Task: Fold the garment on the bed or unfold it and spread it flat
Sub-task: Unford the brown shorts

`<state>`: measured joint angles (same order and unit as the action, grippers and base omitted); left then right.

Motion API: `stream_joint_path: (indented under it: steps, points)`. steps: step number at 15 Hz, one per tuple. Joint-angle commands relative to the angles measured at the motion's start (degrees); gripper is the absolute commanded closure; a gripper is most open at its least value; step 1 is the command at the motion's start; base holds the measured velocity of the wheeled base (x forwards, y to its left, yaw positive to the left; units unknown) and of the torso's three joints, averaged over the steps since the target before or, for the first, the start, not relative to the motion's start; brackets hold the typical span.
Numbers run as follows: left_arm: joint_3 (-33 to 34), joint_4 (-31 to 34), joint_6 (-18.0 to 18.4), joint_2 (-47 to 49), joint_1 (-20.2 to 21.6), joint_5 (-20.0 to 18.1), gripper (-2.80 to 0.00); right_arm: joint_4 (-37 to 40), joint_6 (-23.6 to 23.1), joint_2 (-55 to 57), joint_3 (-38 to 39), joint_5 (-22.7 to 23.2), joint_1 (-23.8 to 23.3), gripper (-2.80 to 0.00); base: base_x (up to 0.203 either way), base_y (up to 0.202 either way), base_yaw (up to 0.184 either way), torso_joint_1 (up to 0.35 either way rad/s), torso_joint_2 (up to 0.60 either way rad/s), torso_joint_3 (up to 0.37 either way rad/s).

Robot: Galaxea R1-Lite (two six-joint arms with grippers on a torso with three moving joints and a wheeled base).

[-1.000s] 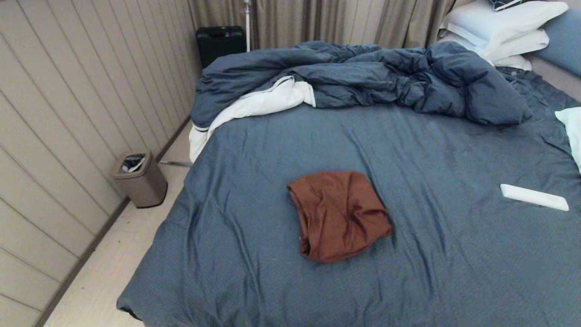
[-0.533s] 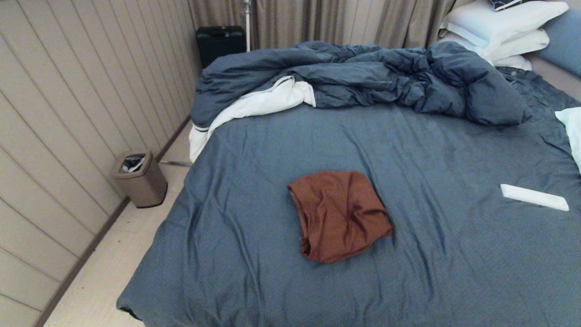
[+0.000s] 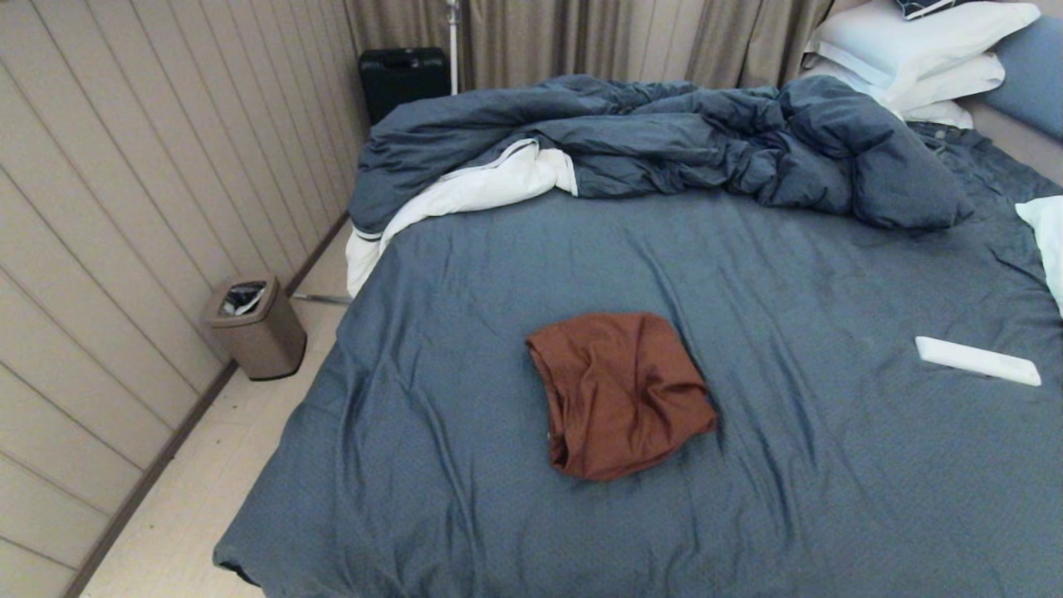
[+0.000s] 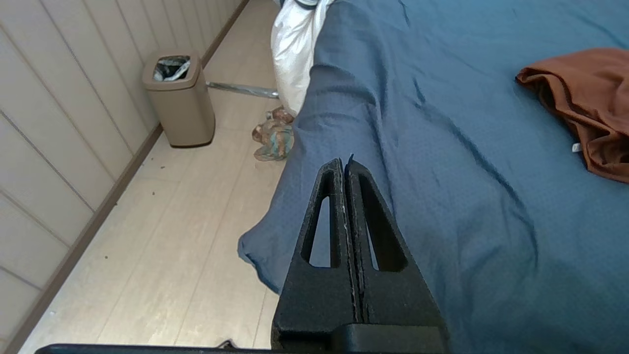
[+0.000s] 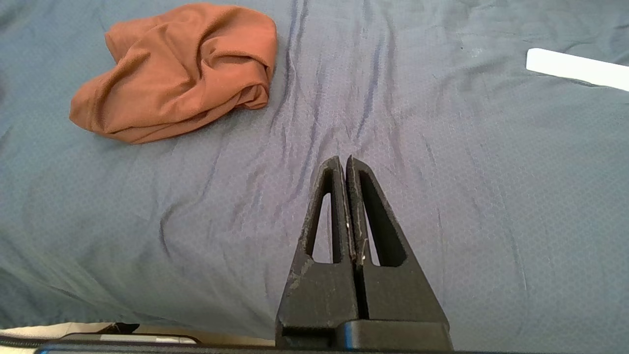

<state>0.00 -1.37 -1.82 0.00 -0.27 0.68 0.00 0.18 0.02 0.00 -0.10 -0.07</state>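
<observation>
Locate the garment [image 3: 620, 394] first: it lies in a compact, creased bundle on the bare sheet of the bed [image 3: 465, 332], near the middle of the foot half. Several layers are stacked at its near edge, and a small white tag or cord end shows at that edge. No leg or waistband is laid out, so treat the garment as folded over roughly but neither squared nor spread flat. Judge the task as not yet begun on this item: either a tidy fold or a full unfold remains to be done.

Beyond the garment, the rumpled duvet [image 3: 664, 141] crosses the bed; the pillows [image 3: 913, 58] lie past it. To the right of the garment, well apart, lies a flat white object [image 3: 977, 360]. To its left, off the bed, a waste bin [image 3: 256, 325] stands on the floor.

Neither gripper touches the garment. The left gripper [image 4: 345, 164] hangs over the bed's edge, fingers pressed together and empty. The right gripper [image 5: 343, 162] hangs above bare sheet near the garment, likewise closed and empty.
</observation>
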Motion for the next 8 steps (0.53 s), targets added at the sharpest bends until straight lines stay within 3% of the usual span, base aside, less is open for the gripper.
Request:
stream_joint_path:
  steps: [1, 8]
  points:
    - [0.0, 0.0, 0.0, 0.2, 0.0, 0.0, 0.00, 0.0, 0.0, 0.2, 0.0, 0.0, 0.0, 0.00, 0.000, 0.000, 0.000, 0.000, 0.00, 0.000]
    - [0.0, 0.0, 0.0, 0.2, 0.0, 0.0, 0.00, 0.0, 0.0, 0.2, 0.0, 0.0, 0.1, 0.00, 0.000, 0.000, 0.000, 0.000, 0.00, 0.000]
